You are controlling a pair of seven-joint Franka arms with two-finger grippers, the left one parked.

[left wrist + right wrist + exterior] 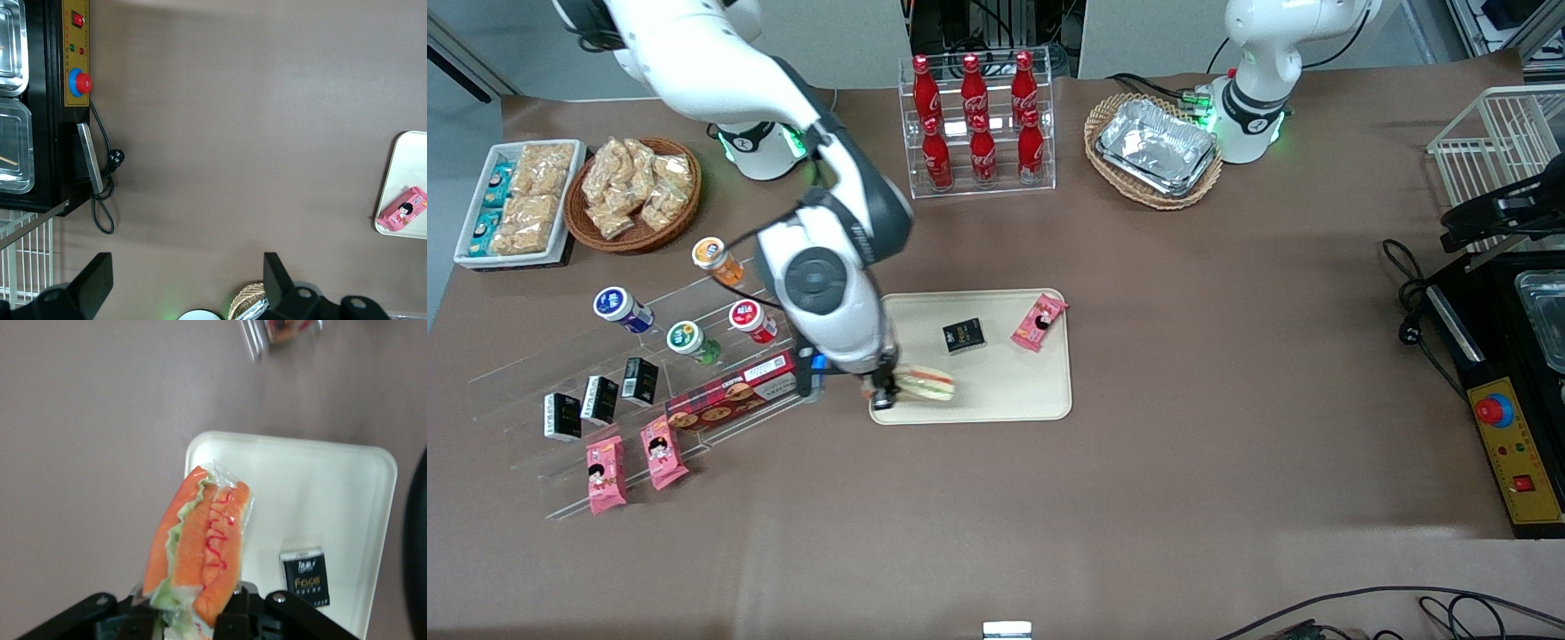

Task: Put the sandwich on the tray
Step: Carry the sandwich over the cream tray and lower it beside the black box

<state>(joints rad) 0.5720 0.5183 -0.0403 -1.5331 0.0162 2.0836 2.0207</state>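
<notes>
A brown-covered table (1227,400) is seen beneath the right arm's gripper (883,391), which is clamped on the clear-wrapped sandwich (200,550), held above the cream-beige rectangular plastic tray (1040,396). Nearby on the tray, a small black packet (305,578) reads "Face".

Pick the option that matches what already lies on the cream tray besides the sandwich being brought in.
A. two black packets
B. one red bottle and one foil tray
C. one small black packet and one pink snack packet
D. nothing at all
C: the tray carries a small black packet and a pink snack packet, while the gripper holds the sandwich over the tray's edge nearest the working arm's end.
</notes>
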